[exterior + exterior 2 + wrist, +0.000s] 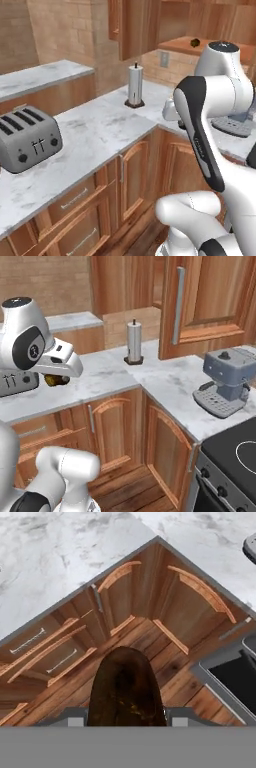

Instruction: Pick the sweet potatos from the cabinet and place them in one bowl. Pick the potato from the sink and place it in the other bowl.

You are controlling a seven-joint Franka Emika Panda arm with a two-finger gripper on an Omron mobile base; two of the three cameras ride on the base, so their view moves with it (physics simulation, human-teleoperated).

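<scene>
Between the claw's [125, 724] two fingers sits a dark olive-brown sweet potato [125, 689], clenched and carried above the wooden floor in front of the corner base cabinets. To the claw's left stands a toaster [27, 137]; farther right are a paper-towel holder [134, 342] and a coffee machine [226, 381]. A second sweet potato [195, 43] lies on the cabinet [200, 47] shelf beyond.

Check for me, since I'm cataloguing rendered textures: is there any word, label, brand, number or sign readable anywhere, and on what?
None can be read.
Robot arm: a faint pale mark on the dark forearm panel, too small and blurred to read.
Toaster: two knobs and a lever mark, no lettering.
Coffee machine: no legible label.
Sweet potato in the tool: no text.
</scene>
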